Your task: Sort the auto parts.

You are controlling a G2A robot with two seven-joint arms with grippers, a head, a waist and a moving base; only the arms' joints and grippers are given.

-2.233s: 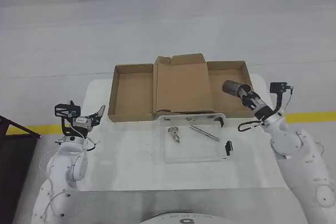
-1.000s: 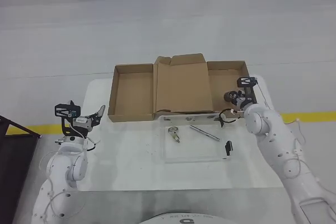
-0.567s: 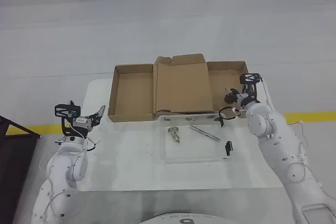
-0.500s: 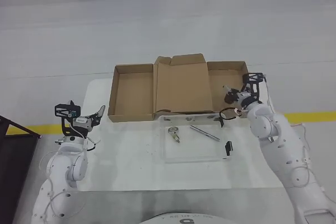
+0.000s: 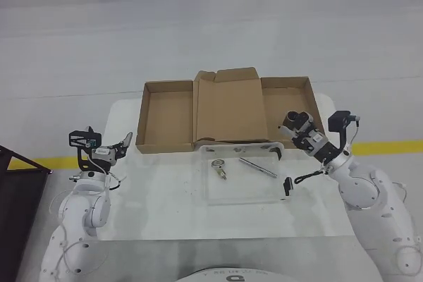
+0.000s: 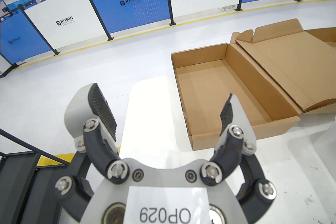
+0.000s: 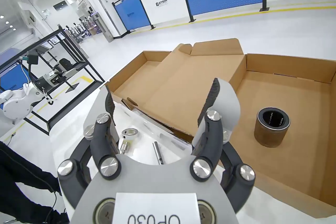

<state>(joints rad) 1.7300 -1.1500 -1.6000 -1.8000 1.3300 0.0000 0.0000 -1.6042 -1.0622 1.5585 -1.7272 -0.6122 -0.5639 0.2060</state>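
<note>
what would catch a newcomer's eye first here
The open cardboard box at the far side of the table stands out, with a dark metal cylinder standing upright in its right compartment. The right gripper is open close to that cylinder. In front of the box, a silver rod and a ring-shaped part lie on a clear tray.
</note>
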